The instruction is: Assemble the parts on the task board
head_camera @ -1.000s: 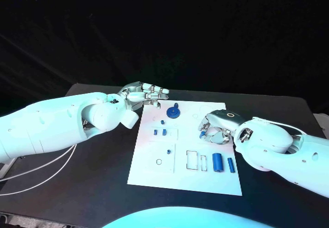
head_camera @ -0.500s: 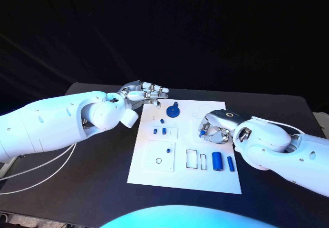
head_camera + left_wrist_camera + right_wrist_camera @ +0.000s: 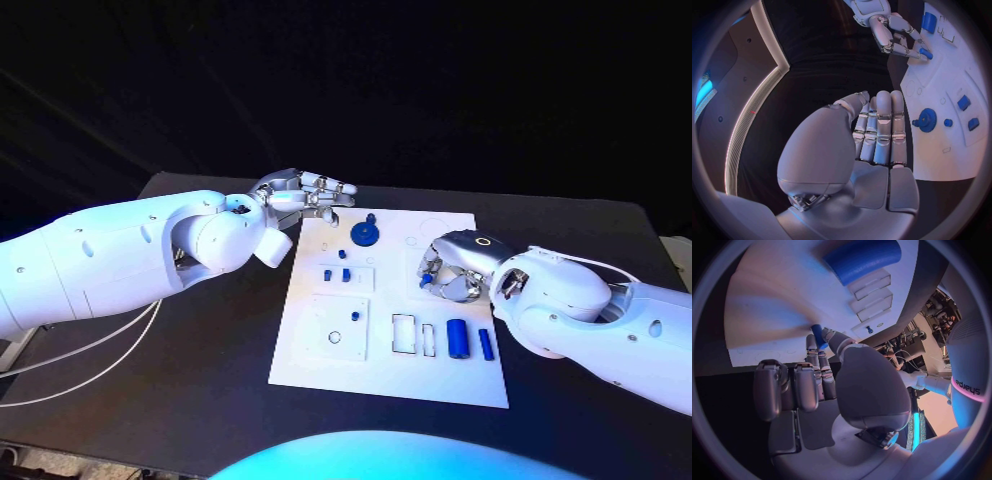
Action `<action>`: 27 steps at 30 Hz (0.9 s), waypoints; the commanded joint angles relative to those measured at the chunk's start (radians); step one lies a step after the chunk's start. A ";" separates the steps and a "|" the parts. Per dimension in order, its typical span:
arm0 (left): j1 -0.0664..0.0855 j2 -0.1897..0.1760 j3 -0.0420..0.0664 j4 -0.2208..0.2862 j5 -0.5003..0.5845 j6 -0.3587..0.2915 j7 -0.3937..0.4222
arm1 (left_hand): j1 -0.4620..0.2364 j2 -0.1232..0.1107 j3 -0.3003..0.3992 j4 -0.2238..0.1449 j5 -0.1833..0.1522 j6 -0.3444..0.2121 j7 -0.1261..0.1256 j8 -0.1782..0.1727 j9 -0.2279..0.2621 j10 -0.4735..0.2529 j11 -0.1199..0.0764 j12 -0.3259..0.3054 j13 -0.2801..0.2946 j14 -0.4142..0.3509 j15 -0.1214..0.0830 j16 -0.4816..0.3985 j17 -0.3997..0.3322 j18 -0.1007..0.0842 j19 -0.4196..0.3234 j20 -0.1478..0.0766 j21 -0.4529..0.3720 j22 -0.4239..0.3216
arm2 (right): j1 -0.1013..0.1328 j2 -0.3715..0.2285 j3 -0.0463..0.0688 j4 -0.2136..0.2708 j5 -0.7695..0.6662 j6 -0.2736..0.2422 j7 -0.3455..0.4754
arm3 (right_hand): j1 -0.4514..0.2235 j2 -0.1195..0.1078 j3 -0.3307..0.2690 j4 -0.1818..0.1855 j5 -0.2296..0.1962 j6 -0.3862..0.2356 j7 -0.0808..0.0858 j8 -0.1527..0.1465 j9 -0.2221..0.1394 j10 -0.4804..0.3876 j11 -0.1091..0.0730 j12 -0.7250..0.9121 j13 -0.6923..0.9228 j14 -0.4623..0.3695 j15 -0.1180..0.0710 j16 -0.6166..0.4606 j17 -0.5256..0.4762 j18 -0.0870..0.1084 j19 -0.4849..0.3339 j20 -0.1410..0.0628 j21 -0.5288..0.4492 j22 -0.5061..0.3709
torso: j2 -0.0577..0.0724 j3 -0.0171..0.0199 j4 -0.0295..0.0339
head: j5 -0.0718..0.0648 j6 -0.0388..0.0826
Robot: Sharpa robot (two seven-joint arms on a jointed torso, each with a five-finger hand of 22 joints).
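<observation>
Little has moved over the last second: the right hand [image 3: 450, 268] stays hunched over the right edge of the white task board [image 3: 325, 360], its small blue part [image 3: 819, 335] shifted only slightly. That part is pinched between the thumb and a fingertip, with the other fingers [image 3: 804, 385] curled loosely beside it, just above the board's surface. The left hand [image 3: 300, 197] hovers at the board's far left corner, its fingers [image 3: 881, 127] straight and pressed side by side, holding nothing. On the board, a blue gear-like disc [image 3: 365, 236] sits near the far edge, small blue pegs [image 3: 336, 275] stand left of centre, and a larger blue cylinder [image 3: 457, 340] lies near the right edge beside empty rectangular slots [image 3: 411, 336]. The pinched part looks like light, rigid, smooth plastic, so it may twist or slip in the fingertips; a hold across its sides, leaving its lower end free for its seat, seems safest.
</observation>
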 commanded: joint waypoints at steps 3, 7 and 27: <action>0.000 0.000 0.000 0.001 0.004 0.016 0.003 | -0.007 0.001 -0.005 -0.003 -0.004 -0.009 0.002 0.003 -0.001 -0.006 0.001 0.005 -0.002 -0.008 0.002 -0.007 -0.001 0.005 -0.004 0.005 -0.004 -0.002 | -0.001 -0.013 -0.001 0.024 -0.024 -0.055 -0.004 | 0.004 0.015 0.008 -0.003 -0.002 0.013 -0.002 0.005 0.005 0.015 -0.002 0.003 0.002 0.056 -0.009 0.003 0.000 -0.013 0.030 -0.007 0.007 0.195 | -0.001 0.0001 -0.0004 | 0.000 -0.001; 0.000 0.002 0.000 -0.001 0.004 0.013 0.000 | -0.008 0.002 -0.005 -0.003 -0.004 -0.010 0.002 0.002 -0.001 -0.007 0.001 0.006 -0.002 -0.008 0.002 -0.007 -0.002 0.005 -0.004 0.005 -0.004 -0.002 | 0.007 -0.029 0.001 0.053 -0.020 -0.083 -0.001 | 0.005 0.015 0.009 -0.004 -0.003 0.014 -0.002 0.006 0.006 0.014 -0.002 0.002 0.001 0.056 -0.009 0.003 -0.001 -0.013 0.031 -0.007 0.008 0.195 | -0.002 0.0002 -0.0009 | 0.000 0.002; 0.000 0.021 0.000 -0.008 0.005 0.017 -0.002 | -0.010 0.000 -0.005 -0.006 -0.004 -0.028 0.010 -0.006 -0.003 -0.020 0.007 0.006 -0.004 -0.010 0.006 -0.009 -0.002 0.004 -0.004 0.007 -0.007 -0.004 | 0.003 -0.008 0.005 0.220 0.026 -0.147 0.030 | 0.006 0.015 0.014 -0.007 0.001 0.016 -0.001 0.006 0.009 0.014 -0.002 -0.004 -0.001 0.056 -0.009 0.004 0.000 -0.015 0.035 -0.009 0.017 0.199 | 0.000 -0.0004 0.0002 | 0.020 0.003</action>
